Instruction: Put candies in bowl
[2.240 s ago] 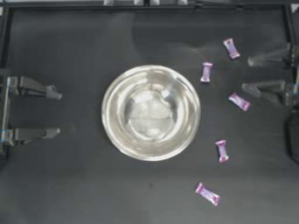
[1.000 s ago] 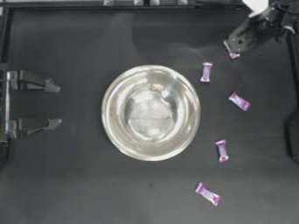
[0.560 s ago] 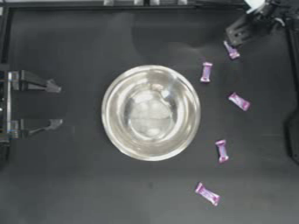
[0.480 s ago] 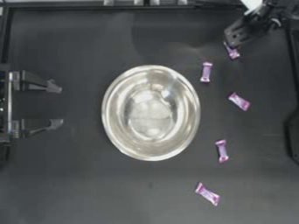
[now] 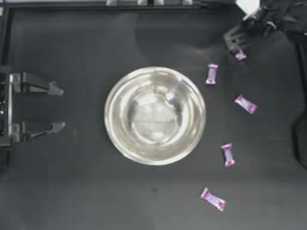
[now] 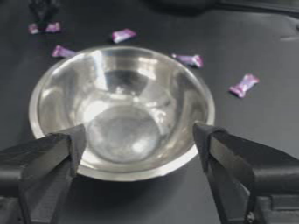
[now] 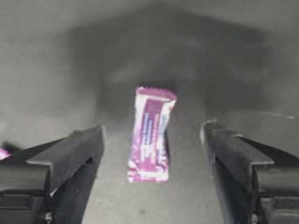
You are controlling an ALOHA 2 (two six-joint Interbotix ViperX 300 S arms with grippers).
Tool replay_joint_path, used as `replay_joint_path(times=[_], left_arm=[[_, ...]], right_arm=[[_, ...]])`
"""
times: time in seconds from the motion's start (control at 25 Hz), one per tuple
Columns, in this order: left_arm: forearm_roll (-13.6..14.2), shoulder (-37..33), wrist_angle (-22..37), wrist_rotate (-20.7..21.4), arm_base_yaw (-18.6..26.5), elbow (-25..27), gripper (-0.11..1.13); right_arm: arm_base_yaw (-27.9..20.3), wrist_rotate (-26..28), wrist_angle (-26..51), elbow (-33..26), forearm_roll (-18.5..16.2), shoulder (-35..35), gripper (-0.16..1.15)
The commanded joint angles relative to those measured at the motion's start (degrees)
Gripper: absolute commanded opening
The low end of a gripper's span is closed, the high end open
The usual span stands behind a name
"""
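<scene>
Top view, dark table (image 5: 72,188), right gripper (image 5: 236,44) spread astride candy (image 5: 240,55), left gripper (image 5: 55,108) spread.

1. the right arm reaches in at the far right corner, and its right pincer (image 5: 239,46) points down with both jaws wide apart.
2. the left pincer (image 5: 55,108) waits at the left side, jaws apart.

**Dark table under soft overhead light**

A dark, matte table (image 5: 72,188) fills nearly the whole top view. Its surface is plain and even in tone, with a few faint pale specks. A lighter grey strip (image 5: 120,3) runs along the far edge, with small fittings set into it. Soft shadows fall in blurred patches on the tabletop. No walls, floor or windows show.
</scene>
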Motion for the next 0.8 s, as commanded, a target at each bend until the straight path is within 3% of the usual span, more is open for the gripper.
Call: replay_joint_path(times=[0.04,0.52,0.6,0.8], left_arm=[[-0.09,1.23,-0.53,-0.09,0.00,-0.62,1.01],[-0.09,1.23,-0.44,-0.70,0.00,-0.53,1.01],[-0.09,1.23,-0.44,-0.70,0.00,-0.44,1.01],[-0.09,1.23,-0.44,-0.70,0.09,-0.44,1.01]], right_arm=[[0.00,0.09,-0.26,-1.41,-0.18,-0.26,0.95],[0.00,1.93,0.18,-2.55,-1.93,2.72,0.94],[0.00,2.11,0.18,-2.46,-2.20,2.90,0.90],[0.00,1.76,0.26,-2.20,-2.11,3.52,0.64]])
